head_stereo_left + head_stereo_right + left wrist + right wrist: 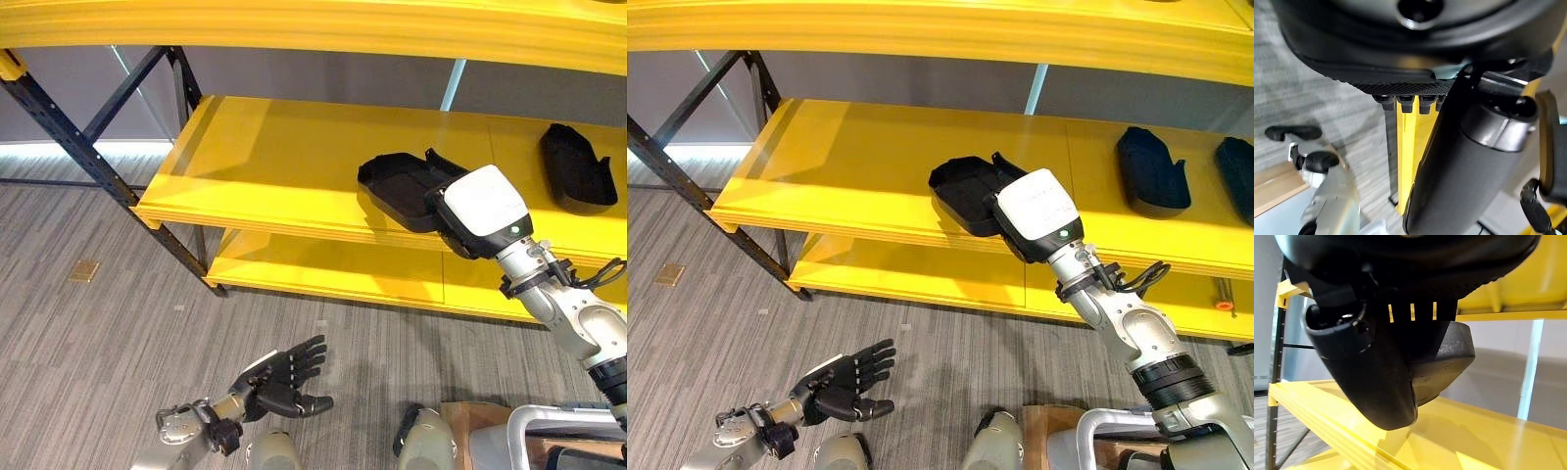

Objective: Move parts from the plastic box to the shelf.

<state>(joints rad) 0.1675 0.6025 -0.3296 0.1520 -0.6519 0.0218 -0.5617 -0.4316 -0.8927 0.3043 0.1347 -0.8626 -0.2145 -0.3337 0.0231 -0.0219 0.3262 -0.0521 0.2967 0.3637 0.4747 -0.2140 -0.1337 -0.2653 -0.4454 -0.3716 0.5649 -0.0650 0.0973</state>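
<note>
1. A black moulded part [400, 188] is seen just above the middle yellow shelf [265, 162], near its front edge, roughly midway along the visible board.
2. The part is gripped by the right hand [449, 227], whose white-backed wrist housing covers the part's near end in the eye views.
3. In the right wrist view the part [1447, 357] is seen past the row of fingers, with the thumb [1371, 377] curled under it; the hand is clamped on the part.
4. The part is held just above the shelf board; in the wrist view its underside appears just above the yellow surface.
5. A second black part [576, 166] lies further along the same shelf toward the robot's right, well apart from the held one.
6. In the right eye view a third black part [1238, 176] is seen just beside the second, at the picture's edge.
7. A lower yellow shelf [323, 269] is seen beneath, and an upper yellow board [323, 24] above.
8. The left hand [279, 377] is held low over the grey floor [88, 343], well apart from the shelf, with fingers straight and spread, holding nothing.
</note>
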